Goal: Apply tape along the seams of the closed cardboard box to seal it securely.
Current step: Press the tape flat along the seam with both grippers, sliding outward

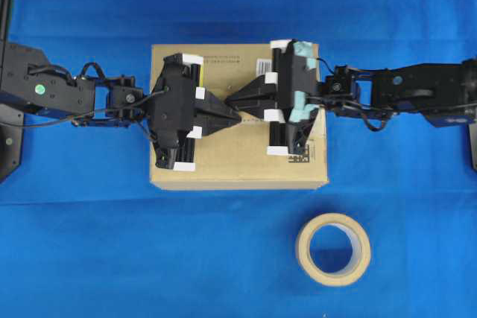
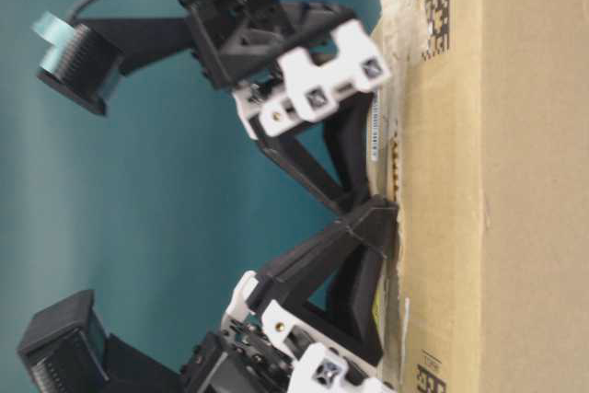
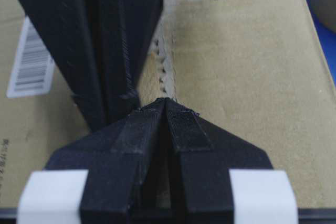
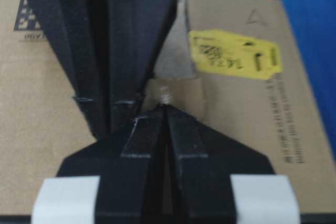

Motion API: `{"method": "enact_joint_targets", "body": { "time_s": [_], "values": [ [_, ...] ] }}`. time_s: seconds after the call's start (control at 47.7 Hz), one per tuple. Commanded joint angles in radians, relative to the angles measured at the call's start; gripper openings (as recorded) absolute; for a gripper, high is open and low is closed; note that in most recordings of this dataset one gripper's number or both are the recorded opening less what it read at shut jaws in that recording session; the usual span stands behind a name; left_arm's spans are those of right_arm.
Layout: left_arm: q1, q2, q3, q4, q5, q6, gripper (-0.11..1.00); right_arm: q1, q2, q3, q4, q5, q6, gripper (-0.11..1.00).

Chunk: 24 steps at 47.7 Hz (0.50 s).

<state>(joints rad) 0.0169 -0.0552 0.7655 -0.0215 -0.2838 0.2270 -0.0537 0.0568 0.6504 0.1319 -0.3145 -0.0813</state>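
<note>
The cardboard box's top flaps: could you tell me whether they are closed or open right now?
Closed. The cardboard box shows a flat top, its flaps meeting along the seam, with both shut grippers, left and right, tip to tip above it.

Cardboard box [image 4: 241,129] bears a yellow sticker [image 4: 236,55] and barcode label [image 3: 31,61]; neither legible.

**Blue desk, two things on it**

The desk [image 1: 89,258] has a blue cover that reaches every edge of the overhead view. The cardboard box [image 1: 246,165] sits on it at centre, flaps closed. A beige tape roll [image 1: 333,249] lies flat on the blue, near and right of the box, apart from it.
</note>
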Motion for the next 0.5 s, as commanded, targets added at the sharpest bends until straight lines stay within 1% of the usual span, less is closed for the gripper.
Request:
{"method": "enact_joint_targets", "body": {
  "time_s": [0.0, 0.189, 0.314, 0.482],
  "values": [
    [0.002, -0.002, 0.002, -0.002, -0.005, -0.012, 0.0, 0.009, 0.003, -0.023, 0.003, -0.011, 0.006, -0.01],
    [0.003, 0.018, 0.052, -0.002, -0.014, -0.049, 0.0, 0.028, 0.018, 0.009, 0.049, -0.005, 0.008, -0.01],
    [0.017, 0.018, 0.094, -0.002, -0.023, -0.074, 0.0, 0.043, 0.008, 0.055, 0.077, -0.005, 0.008, -0.01],
    [0.038, 0.023, 0.158, -0.005, -0.071, -0.084, 0.0, 0.063, -0.026, 0.124, 0.107, -0.011, 0.006, -0.01]
  ]
}}
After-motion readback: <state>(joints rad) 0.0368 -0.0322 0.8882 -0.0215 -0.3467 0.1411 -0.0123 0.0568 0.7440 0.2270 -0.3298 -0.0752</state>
